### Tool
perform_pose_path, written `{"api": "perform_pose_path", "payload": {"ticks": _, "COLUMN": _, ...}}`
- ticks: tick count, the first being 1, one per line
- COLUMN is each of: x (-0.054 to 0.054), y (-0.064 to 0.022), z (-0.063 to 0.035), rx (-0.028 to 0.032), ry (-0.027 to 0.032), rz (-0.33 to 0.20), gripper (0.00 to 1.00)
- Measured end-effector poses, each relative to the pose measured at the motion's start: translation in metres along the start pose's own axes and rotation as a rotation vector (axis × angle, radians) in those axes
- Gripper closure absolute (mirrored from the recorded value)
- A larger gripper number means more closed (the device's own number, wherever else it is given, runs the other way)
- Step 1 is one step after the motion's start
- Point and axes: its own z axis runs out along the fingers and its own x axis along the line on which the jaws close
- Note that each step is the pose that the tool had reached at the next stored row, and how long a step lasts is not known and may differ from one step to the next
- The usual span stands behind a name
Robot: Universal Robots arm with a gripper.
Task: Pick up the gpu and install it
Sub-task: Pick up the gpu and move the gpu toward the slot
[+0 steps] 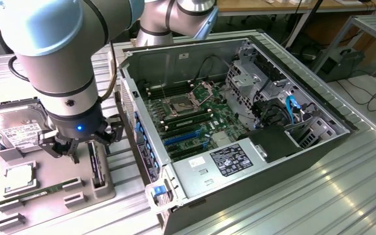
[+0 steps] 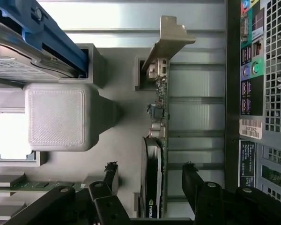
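Wrist view: hand (image 2: 150,169) spread apart astride the gpu (image 2: 153,157); its green logo (image 2: 151,204) reads NVIDIA.

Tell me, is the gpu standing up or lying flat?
Standing up. The gpu sits on edge in a holder slot, its thin side showing inside the open gripper.

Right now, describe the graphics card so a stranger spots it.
Beside the open computer case, on the exterior view's left, lies a grey tray. The graphics card stands on edge in its slot nearest the case. Unlike the memory stick, it has a silver bracket.
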Motion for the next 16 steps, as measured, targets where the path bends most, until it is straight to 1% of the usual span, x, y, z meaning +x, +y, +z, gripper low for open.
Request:
{"api": "perform_pose_path", "payload": {"ticks": 5, "x": 0.000, "y": 0.0003, "z": 0.0111, "rx": 0.0000, "ry": -0.0001, "rz": 0.000, "gripper": 0.34}}
{"api": "perform_pose_path", "payload": {"ticks": 8, "x": 0.000, "y": 0.0003, "z": 0.0161, "rx": 0.0006, "ry": 0.0000, "rz": 0.000, "gripper": 0.34}}
{"api": "perform_pose_path", "payload": {"ticks": 9, "x": 0.000, "y": 0.0003, "z": 0.0161, "rx": 0.0018, "ry": 0.0001, "rz": 0.000, "gripper": 0.34}}
{"api": "perform_pose_path", "payload": {"ticks": 14, "x": 0.000, "y": -0.0001, "z": 0.0161, "rx": 0.0020, "ry": 0.0001, "rz": 0.000, "gripper": 0.34}}
{"api": "perform_pose_path", "payload": {"ticks": 16, "x": 0.000, "y": -0.0010, "z": 0.0164, "rx": 0.0018, "ry": -0.0002, "rz": 0.002, "gripper": 0.35}}
